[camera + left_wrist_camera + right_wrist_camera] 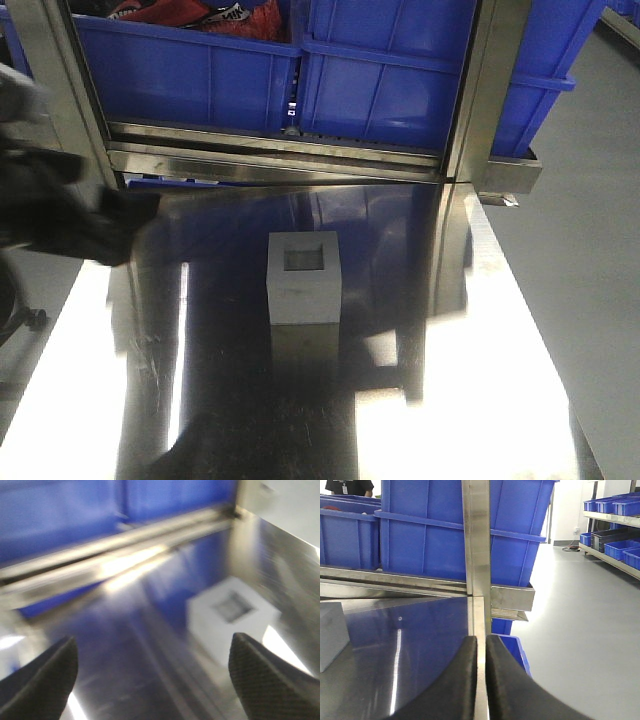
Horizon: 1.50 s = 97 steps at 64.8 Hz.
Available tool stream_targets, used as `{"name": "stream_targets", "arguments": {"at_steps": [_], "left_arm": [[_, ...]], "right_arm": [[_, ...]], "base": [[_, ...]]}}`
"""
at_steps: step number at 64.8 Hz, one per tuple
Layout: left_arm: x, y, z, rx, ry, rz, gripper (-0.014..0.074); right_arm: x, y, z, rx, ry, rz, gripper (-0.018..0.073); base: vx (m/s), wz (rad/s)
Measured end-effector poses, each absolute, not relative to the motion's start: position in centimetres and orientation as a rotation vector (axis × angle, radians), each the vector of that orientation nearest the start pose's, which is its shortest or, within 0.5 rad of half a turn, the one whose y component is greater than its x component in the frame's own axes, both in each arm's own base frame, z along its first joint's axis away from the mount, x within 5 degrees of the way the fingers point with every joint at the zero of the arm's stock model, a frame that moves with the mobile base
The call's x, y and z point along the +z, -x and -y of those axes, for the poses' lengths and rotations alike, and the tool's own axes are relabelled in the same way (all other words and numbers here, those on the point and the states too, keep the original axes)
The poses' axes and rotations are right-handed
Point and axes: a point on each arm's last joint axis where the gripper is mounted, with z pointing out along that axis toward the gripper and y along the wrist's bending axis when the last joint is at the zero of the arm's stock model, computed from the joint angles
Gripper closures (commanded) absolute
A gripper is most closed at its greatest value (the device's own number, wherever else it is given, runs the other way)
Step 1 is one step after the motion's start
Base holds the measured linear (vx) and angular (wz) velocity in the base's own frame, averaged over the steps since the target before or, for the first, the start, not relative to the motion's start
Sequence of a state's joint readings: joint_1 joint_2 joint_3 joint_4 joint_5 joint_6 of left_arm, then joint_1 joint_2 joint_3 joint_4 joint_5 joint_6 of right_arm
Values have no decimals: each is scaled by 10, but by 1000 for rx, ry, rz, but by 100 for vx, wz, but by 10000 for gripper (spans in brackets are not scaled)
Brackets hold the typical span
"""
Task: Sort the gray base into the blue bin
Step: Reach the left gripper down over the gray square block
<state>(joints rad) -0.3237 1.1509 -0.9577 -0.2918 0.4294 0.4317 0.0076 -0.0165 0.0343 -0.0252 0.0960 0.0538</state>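
Note:
The gray base stands on the steel table near its middle, square recess facing up. In the left wrist view the gray base lies ahead and to the right of my left gripper. That gripper is open wide and holds nothing. My left arm is a dark blur at the table's left edge. My right gripper is shut and empty over the table's right edge, and the gray base shows far to its left. A blue bin stands behind the table.
More blue bins flank it: one with red contents on the left, another on the right. A steel frame with a rail and upright posts fronts them. A further blue bin sits low beside the table.

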Motion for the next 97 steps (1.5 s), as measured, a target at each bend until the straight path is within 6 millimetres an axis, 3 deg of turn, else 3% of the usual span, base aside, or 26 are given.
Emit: {"name": "stream_targets", "arguments": {"at_steps": [8,16,29,43,65,97], "left_arm": [[333,-259,126,-302,-637,-2076,7],[317,-285,156,-404,-558,-2171,5],[288,-331,182,-489,-380,-2320,-2],[258,-364,200,-512,-304,-2420,-1],[216,-380,208,-507,-235,-2531,-1],[197,-383,210,-496,-213,-2584,1]], "right_arm": [[194,-57,0,26,-19,-1597,564],[194,-57,0,26,-19,-1597,564],[194,-57,0,26,-19,-1597,564],[194,-57,0,26,-19,-1597,564],[194,-57,0,26,-19,-1597,564],[194,-57,0,26,-19,-1597,564]], "base": [[0,0],[0,0],[0,0],[0,0],[0,0],[0,0]]}}
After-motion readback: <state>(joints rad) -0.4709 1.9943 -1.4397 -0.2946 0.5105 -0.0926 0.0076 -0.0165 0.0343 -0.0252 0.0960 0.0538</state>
